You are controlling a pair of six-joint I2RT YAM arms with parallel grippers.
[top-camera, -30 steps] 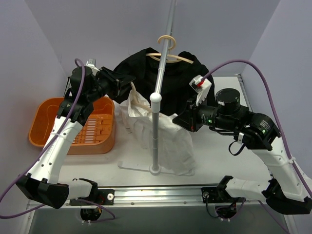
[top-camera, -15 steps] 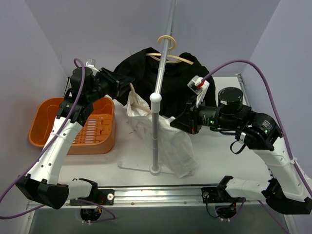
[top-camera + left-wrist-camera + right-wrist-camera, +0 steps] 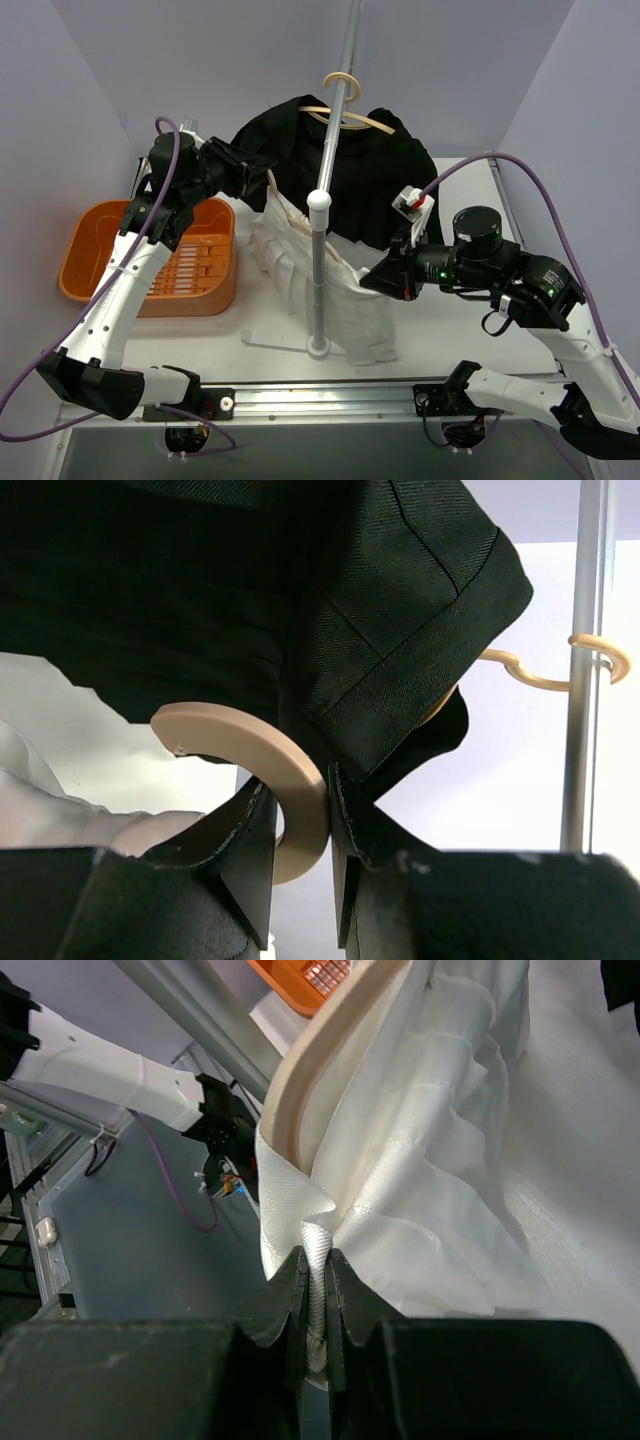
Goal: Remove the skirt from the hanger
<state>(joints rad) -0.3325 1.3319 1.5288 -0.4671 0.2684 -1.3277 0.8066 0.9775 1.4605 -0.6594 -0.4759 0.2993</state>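
The white skirt (image 3: 300, 270) hangs from a tan hanger (image 3: 274, 196) beside the rack pole. My left gripper (image 3: 255, 175) is shut on the hanger's curved end; in the left wrist view the end (image 3: 240, 735) passes between the closed jaws of the gripper (image 3: 303, 780). My right gripper (image 3: 375, 282) is shut on a fold of the skirt's waistband and holds it low and to the right. The right wrist view shows this gripper (image 3: 316, 1255) pinching the white cloth (image 3: 430, 1160), with the hanger's tan bar (image 3: 330, 1030) still inside the waistband.
A black garment (image 3: 370, 190) hangs on a second hanger on the slanted rod (image 3: 345, 60). The upright rack pole (image 3: 318, 270) stands just in front of the skirt on a flat base. An orange basket (image 3: 100, 230) sits at the left.
My right gripper has moved down and towards the near right with the waistband, stretching the skirt out along the hanger. My left gripper has stayed put, holding the hanger's end.
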